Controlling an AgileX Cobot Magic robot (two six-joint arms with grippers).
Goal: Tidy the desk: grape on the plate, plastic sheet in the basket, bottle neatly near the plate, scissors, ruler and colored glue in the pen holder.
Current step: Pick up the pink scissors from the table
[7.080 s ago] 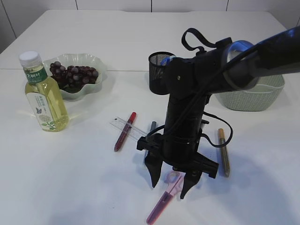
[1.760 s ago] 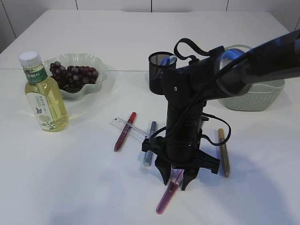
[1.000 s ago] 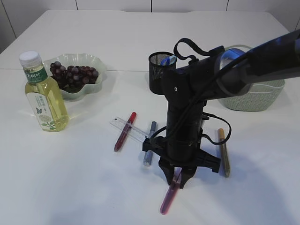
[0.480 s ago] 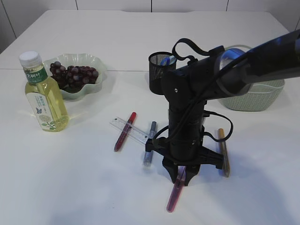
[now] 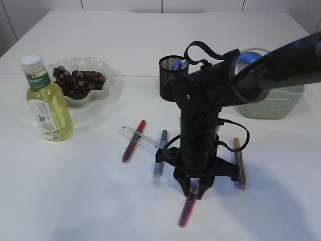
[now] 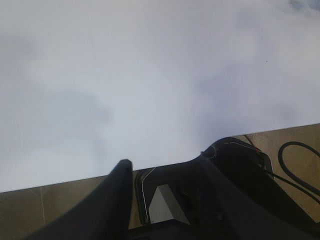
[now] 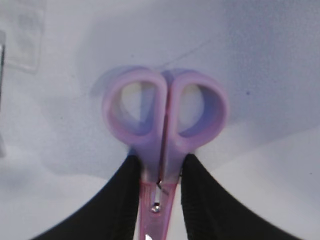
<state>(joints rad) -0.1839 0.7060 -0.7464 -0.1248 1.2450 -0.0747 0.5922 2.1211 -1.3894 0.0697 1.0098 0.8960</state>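
The right end effector [image 5: 193, 190] was clamped on one pink pair of scissors [image 7: 162, 145] just below the handles, blades down at the surface [image 5: 90, 201]. Three glue pens [image 5: 134, 140], one ruler [image 5: 139, 139], and one bottle [image 5: 46, 103] with an unreadable label were counted. The left end effector was about half open.

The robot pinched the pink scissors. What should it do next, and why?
Probably lift straight up a little. The right gripper is shut on the scissors just below the handle loops, and the blade tip still seems to rest on the table. The pen holder comes afterwards.
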